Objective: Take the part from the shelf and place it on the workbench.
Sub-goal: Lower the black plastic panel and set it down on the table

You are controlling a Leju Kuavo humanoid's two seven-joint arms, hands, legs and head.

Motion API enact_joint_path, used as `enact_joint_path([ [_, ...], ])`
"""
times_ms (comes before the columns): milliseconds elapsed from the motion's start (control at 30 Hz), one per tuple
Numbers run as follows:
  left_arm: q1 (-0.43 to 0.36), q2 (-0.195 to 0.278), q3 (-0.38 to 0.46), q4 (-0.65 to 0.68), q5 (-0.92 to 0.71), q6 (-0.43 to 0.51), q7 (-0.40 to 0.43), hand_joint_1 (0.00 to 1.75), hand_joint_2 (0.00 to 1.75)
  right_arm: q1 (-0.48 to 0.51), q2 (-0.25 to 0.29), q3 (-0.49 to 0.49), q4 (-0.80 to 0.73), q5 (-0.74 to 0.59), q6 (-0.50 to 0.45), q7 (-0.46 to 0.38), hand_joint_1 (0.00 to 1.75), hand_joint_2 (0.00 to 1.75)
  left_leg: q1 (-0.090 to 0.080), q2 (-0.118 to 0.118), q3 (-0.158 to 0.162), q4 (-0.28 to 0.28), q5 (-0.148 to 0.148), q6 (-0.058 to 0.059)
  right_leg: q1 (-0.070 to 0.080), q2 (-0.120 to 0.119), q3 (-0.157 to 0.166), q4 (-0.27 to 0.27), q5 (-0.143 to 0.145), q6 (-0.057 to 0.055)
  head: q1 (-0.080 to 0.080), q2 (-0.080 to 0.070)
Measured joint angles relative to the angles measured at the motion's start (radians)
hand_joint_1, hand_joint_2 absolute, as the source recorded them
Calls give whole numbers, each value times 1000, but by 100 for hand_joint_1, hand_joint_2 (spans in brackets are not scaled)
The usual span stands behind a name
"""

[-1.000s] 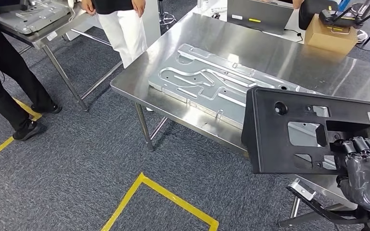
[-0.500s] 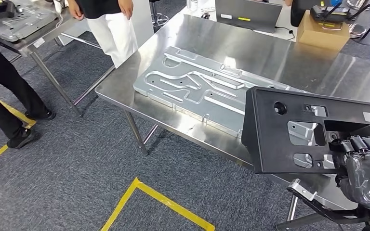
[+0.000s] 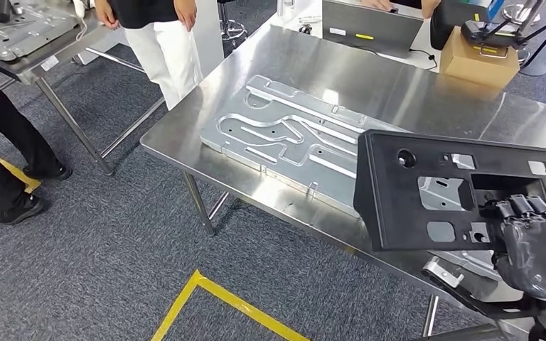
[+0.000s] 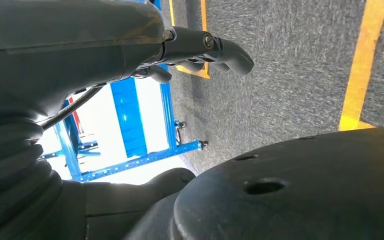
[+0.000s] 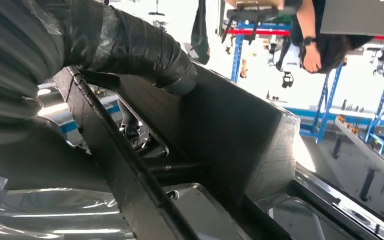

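Head view: right robot hand (image 3: pixel 537 249) grips black part (image 3: pixel 426 192) over workbench (image 3: pixel 398 85).

We see a stamped metal plate (image 3: pixel 291 138) lying flat near the steel table's front edge, a cardboard box (image 3: pixel 478 62) at its far right corner, and a laptop (image 3: pixel 371 25) just beyond the far edge. A person in white trousers (image 3: pixel 165 50) stands by the left corner.

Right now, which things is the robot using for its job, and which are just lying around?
For the job:
black part, gripped by right hand
steel workbench

Lying around:
silver plate
cardboard box
laptop
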Motion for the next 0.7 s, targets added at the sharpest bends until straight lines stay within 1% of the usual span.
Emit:
enact_joint_path([
  [33,1,-1,-2,0,-3,0,0,0,175,-21,2,10,17,-1,6,-2,175,175,0,1,10,0,-8,-4,-1,-3,20,-60,45,-2,0,0],
  [67,1,-1,-5,0,-6,-1,1,0,175,-45,5,22,38,-3,13,-3,175,175,0,3,19,1,-15,-8,2,-5,35,-116,70,-5,0,0],
  [100,1,-2,-9,0,-9,-3,1,0,175,-72,9,37,62,-4,20,-5,175,175,0,5,22,2,-22,-14,6,-6,46,-153,84,-12,0,0],
  [167,0,-2,-18,0,-15,-6,2,0,175,-124,21,67,120,-10,33,-7,175,175,-2,8,28,9,-29,-26,13,-5,47,-170,78,-30,0,0],
  [200,-1,-1,-22,0,-18,-8,3,0,175,-152,28,82,152,-14,38,-7,175,175,-3,9,28,13,-32,-31,11,-3,52,-171,83,-40,-1,0],
  [233,-2,-1,-27,0,-20,-11,3,0,175,-182,36,97,186,-18,41,-7,175,175,-3,9,28,25,-36,-36,8,0,58,-174,83,-46,-1,0],
  [267,-4,0,-31,0,-23,-13,4,0,175,-215,44,110,221,-21,43,-6,175,175,-3,7,16,49,-44,-41,4,1,65,-178,82,-51,-2,0],
  [300,-7,1,-35,0,-27,-16,3,0,175,-247,53,123,258,-25,45,-5,175,175,-2,6,-7,91,-59,-47,1,2,72,-180,80,-55,-3,0],
  [367,-12,1,-45,0,-32,-19,-2,0,175,-303,68,145,334,-33,46,-3,175,175,0,4,-79,213,-106,-58,0,1,83,-183,72,-61,-6,0],
  [400,-15,1,-49,0,-35,-21,-6,0,175,-329,75,157,377,-37,45,-2,175,175,-1,2,-110,264,-123,-61,-1,1,89,-183,66,-62,-7,0],
  [433,-17,1,-52,0,-37,-22,-7,0,175,-352,83,169,419,-40,43,-1,175,175,-3,1,-127,290,-124,-63,-1,1,98,-182,60,-61,-7,0],
  [467,-20,1,-55,0,-38,-23,-7,0,175,-372,89,181,458,-41,41,0,175,175,-4,0,-128,282,-104,-63,-1,1,109,-182,53,-60,-8,0],
  [500,-22,1,-57,0,-39,-24,-4,0,175,-389,95,191,489,-42,40,1,175,175,-5,0,-115,240,-63,-61,-1,1,120,-182,45,-58,-8,0],
  [533,-22,1,-62,0,-40,-24,-1,0,175,-403,100,199,514,-42,38,1,175,175,-5,1,-96,181,-15,-59,-1,1,129,-183,38,-55,-8,0],
  [567,-23,1,-66,0,-40,-25,1,0,175,-417,104,205,535,-43,35,1,175,175,-6,2,-84,131,18,-55,-1,1,136,-184,33,-53,-8,0],
  [600,-22,1,-71,0,-41,-25,3,0,175,-429,108,211,553,-43,32,2,175,175,-7,4,-74,82,36,-49,0,1,137,-185,30,-49,-9,0],
  [633,-22,1,-74,0,-41,-26,2,0,175,-439,111,216,569,-43,30,2,175,175,-9,5,-71,55,38,-42,2,1,136,-187,28,-44,-9,0],
  [667,-23,1,-75,0,-41,-26,3,0,175,-445,114,221,582,-43,29,2,175,175,-10,6,-72,41,31,-33,4,0,135,-186,29,-39,-10,0],
  [700,-23,1,-76,0,-41,-27,3,0,175,-450,117,226,593,-44,28,1,175,175,-9,6,-66,22,30,-24,6,-1,135,-186,29,-34,-10,0],
])
